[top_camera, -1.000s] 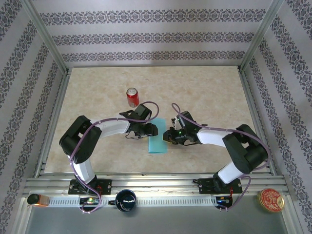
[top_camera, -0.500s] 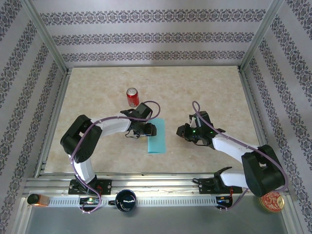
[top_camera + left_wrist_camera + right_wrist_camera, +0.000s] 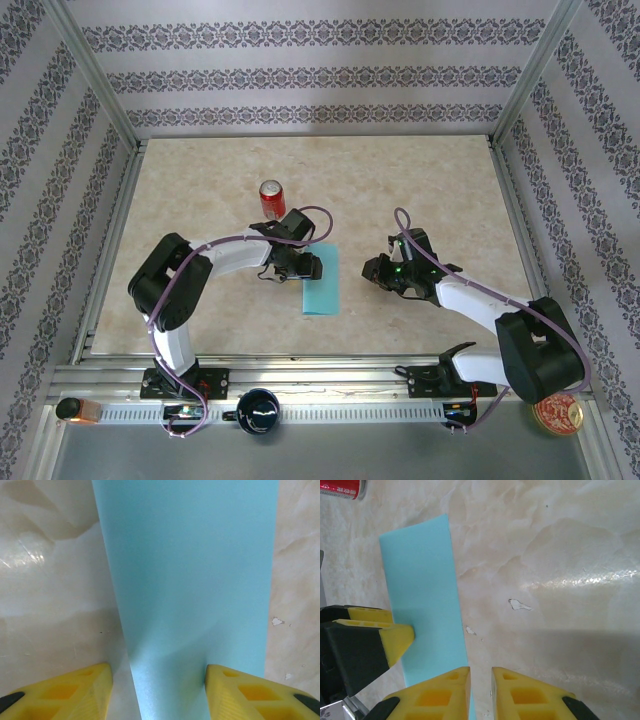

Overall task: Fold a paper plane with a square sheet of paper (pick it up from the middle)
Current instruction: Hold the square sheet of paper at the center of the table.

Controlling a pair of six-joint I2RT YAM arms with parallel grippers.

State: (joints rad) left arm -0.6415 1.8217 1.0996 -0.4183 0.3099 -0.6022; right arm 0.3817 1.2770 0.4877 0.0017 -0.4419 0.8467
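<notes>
One arm has pulled back: the right gripper [image 3: 377, 272], fingers nearly together and empty, now sits clear of the square sheet of paper [image 3: 322, 282]. Left gripper [image 3: 300, 266] stays spread wide, pressing the folded strip near the table's middle, so the crease looks set and another fold should follow.

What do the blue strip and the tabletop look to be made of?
The folded sheet of paper: thin matte turquoise paper, faintly grainy, dimpling softly near the left gripper. The tabletop: probably glossy marble-pattern laminate or stone; beige veining, glare streaks, small chips.

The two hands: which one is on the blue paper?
The left hand: its yellow fingers straddle the folded blue paper. The right hand sits off to the paper's side, fingers nearly closed.
</notes>
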